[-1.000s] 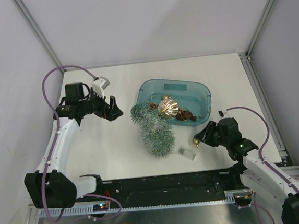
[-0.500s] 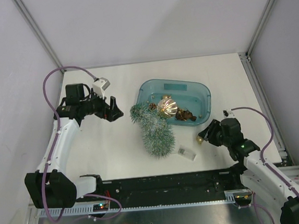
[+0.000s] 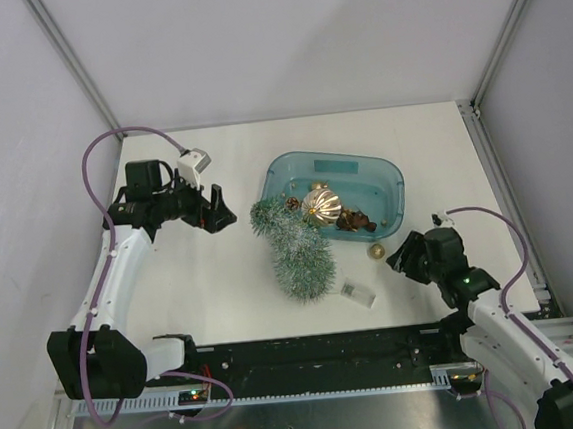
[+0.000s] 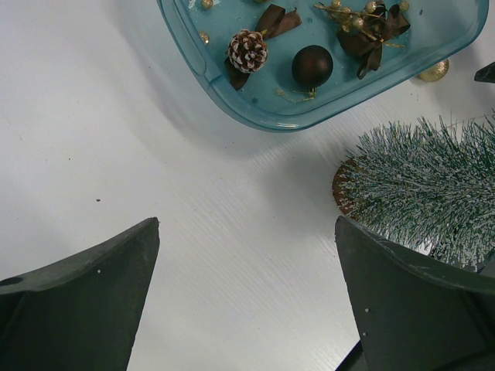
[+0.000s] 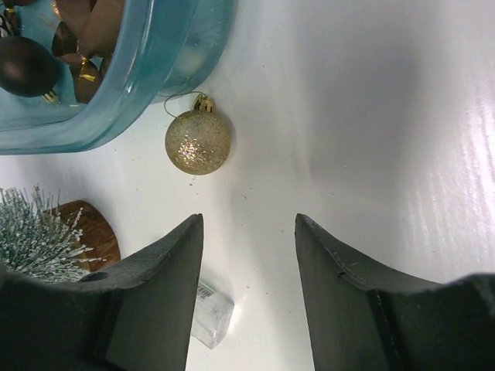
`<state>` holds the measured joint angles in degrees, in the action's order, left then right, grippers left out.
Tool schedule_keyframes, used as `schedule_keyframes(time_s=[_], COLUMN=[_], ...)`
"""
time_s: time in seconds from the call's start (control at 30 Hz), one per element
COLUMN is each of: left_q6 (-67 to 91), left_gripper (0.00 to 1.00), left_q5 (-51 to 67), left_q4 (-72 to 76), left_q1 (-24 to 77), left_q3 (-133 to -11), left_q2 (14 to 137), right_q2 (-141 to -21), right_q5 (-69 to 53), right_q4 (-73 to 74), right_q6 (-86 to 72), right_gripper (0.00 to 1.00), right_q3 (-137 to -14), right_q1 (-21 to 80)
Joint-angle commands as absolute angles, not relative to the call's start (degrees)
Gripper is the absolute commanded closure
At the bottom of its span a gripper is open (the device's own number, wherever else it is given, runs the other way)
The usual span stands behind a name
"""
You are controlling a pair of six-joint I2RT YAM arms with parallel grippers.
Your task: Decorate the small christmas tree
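The small christmas tree point(image 3: 296, 251) stands upright in front of the teal tub point(image 3: 384, 176), frosted green. Its wood-slice base shows in the left wrist view point(image 4: 340, 188); a wood slice with bristles also shows in the right wrist view point(image 5: 91, 232). A gold glitter ball point(image 3: 376, 251) lies on the table against the tub's front wall point(image 5: 198, 141). My right gripper point(image 3: 399, 257) point(image 5: 249, 224) is open and empty, just short of the ball. My left gripper point(image 3: 220, 212) point(image 4: 247, 228) is open and empty over bare table, left of the tree.
A ribbed gold ornament hangs on the tree. The tub holds a pinecone point(image 4: 249, 51), a dark brown ball point(image 4: 312, 66) and brown bows point(image 4: 371, 31). A small clear plastic box point(image 3: 357, 292) point(image 5: 210, 313) lies near the front edge, beside my right gripper's left finger.
The gold ball has moved from my right gripper's fingertips up to the tub's wall. My right gripper has drawn back to the right. The left arm has not moved.
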<state>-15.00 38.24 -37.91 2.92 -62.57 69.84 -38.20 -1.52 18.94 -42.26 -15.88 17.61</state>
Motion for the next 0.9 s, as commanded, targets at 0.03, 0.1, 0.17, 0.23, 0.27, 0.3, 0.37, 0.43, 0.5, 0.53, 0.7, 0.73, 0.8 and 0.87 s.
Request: schedule_keyframes(time_s=[0.03, 0.1, 0.17, 0.23, 0.27, 0.3, 0.37, 0.43, 0.5, 0.53, 0.7, 0.73, 0.8, 0.87], left_q6=[-14.69, -14.68, -14.61, -14.64, -14.66, -14.58, -14.54, -14.49, -14.48, -14.49, -14.59, -14.59, -14.59, -14.66], left_gripper=[0.0, 0.0, 0.0, 0.0, 0.0, 0.0, 0.0, 0.0, 0.0, 0.0, 0.0, 0.0, 0.0, 0.0], left_q5=[40.06, 40.07, 40.14, 40.16, 40.16, 40.16, 40.14, 40.16, 39.94, 39.79, 39.47, 39.47, 39.51, 39.54], left_q4=[-36.74, -36.78, -36.75, -36.76, -36.75, -36.74, -36.74, -36.78, -36.77, -36.75, -36.79, -36.76, -36.81, -36.78], left_q1=[2.54, 2.55, 2.53, 2.54, 2.55, 2.5, 2.52, 2.54, 2.55, 2.55, 2.48, 2.52, 2.54, 2.55], left_q3=[-62.34, -62.3, -62.29, -62.33, -62.41, -62.49, -62.73, -62.88, -62.87, -62.81, -62.74, -62.79, -62.83, -62.84], left_q2=[68.34, 68.39, 68.45, 68.59, 68.66, 68.65, 68.65, 68.64, 68.62, 68.54, 68.39, 68.43, 68.5, 68.65], right_q2=[-36.65, -36.65, -36.69, -37.36, -38.19, -39.0, -41.79, -45.23, -48.95, -50.23, -53.84, -54.38, -55.21, -55.81], right_q5=[2.94, 2.78, 1.88, 1.06, 1.15, 1.72, 2.8, 3.51, 3.84, 4.25, 5.54, 5.76, 5.97, 5.84], right_q4=[21.94, 21.7, 20.24, 17.74, 16.25, 15.2, 12.81, 10.61, 9.0, 8.1, 5.09, 4.96, 4.51, 3.77], right_q6=[-38.56, -36.56, -34.83, -33.27, -32.72, -32.09, -31.27, -30.84, -30.54, -30.48, -29.46, -29.23, -28.89, -28.71], right_gripper=[0.44, 0.45, 0.45, 0.44, 0.43, 0.42, 0.4, 0.39, 0.38, 0.37, 0.37, 0.37, 0.37, 0.39], right_q3=[-20.26, -20.99, -21.2, -21.3, -21.41, -21.56, -21.85, -22.18, -22.62, -22.74, -23.44, -23.72, -24.17, -24.37], right_q1=[17.32, 17.45, 17.94, 19.08, 20.17, 21.12, 23.01, 24.23, 24.93, 25.34, 26.07, 26.09, 26.1, 26.1])
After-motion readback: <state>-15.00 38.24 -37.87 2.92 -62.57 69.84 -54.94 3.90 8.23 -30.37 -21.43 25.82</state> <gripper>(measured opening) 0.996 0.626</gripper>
